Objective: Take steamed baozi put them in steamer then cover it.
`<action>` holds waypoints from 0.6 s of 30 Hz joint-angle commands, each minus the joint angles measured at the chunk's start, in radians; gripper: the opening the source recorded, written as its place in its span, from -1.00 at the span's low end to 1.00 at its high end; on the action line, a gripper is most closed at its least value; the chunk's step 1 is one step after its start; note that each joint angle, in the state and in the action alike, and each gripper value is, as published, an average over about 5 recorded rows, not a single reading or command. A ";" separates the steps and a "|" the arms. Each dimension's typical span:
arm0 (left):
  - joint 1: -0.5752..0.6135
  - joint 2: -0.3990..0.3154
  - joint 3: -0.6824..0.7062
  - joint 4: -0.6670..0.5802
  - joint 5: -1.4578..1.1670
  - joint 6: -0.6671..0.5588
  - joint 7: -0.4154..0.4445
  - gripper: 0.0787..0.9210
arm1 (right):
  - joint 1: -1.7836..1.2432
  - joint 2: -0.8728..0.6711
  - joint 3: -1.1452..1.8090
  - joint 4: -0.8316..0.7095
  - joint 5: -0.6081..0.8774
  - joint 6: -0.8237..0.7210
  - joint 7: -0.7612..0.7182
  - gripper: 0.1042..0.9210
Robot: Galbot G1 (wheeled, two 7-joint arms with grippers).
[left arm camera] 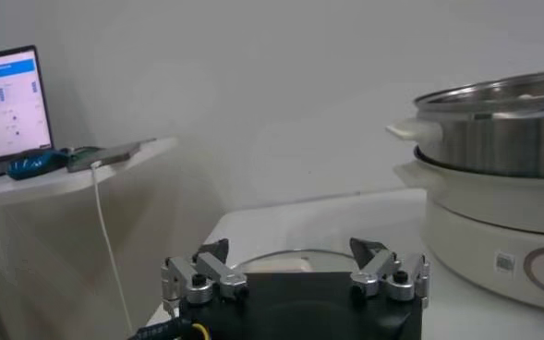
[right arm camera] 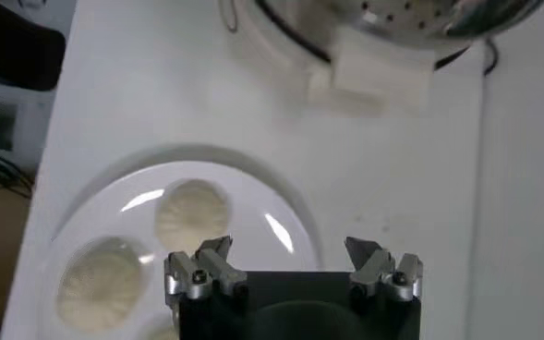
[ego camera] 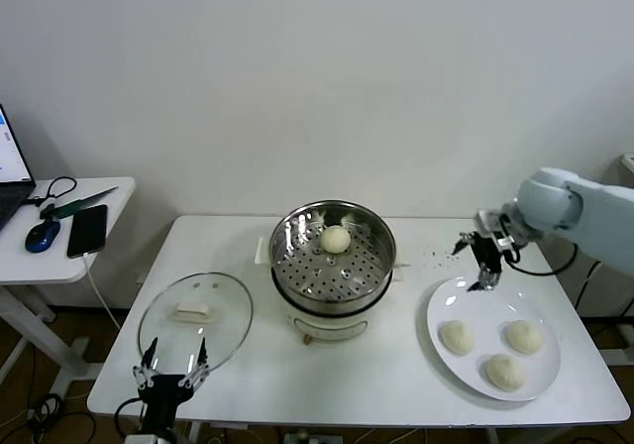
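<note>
The right claw (ego camera: 484,266) hangs over the far rim of the white plate (ego camera: 448,305), on the right side of the desk (ego camera: 396,375). Its fingers are spread wide with nothing between them, and it touches neither the plate nor any bun. In the right wrist view the open claw (right arm camera: 293,263) sits above the plate (right arm camera: 281,199), with the nearest baozi (right arm camera: 191,212) just beyond its fingertips.

Three steamed baozi (ego camera: 458,337) lie on the plate, close together but apart from one another. A fourth baozi (ego camera: 336,239) rests on the perforated tray inside the steamer (ego camera: 287,256), toward its far side. The steamer stands at the middle of the desk, uncovered.

The cover (ego camera: 223,315) lies flat on the desk to the steamer's left, handle up.

The left claw (ego camera: 170,363) waits at the desk's near edge, just beside the cover's near rim, fingers open and empty. In the left wrist view the claw (left arm camera: 295,268) faces the cover's rim (left arm camera: 281,254).
</note>
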 commanded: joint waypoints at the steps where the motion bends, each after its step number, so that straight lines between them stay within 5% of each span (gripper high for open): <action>1: 0.008 0.000 -0.005 0.005 0.001 -0.003 0.001 0.77 | -0.287 -0.043 0.144 0.003 -0.018 -0.063 -0.006 0.76; 18: 0.008 -0.002 -0.010 0.020 0.004 -0.006 -0.001 0.77 | -0.334 0.078 0.176 -0.097 -0.090 -0.045 -0.013 0.76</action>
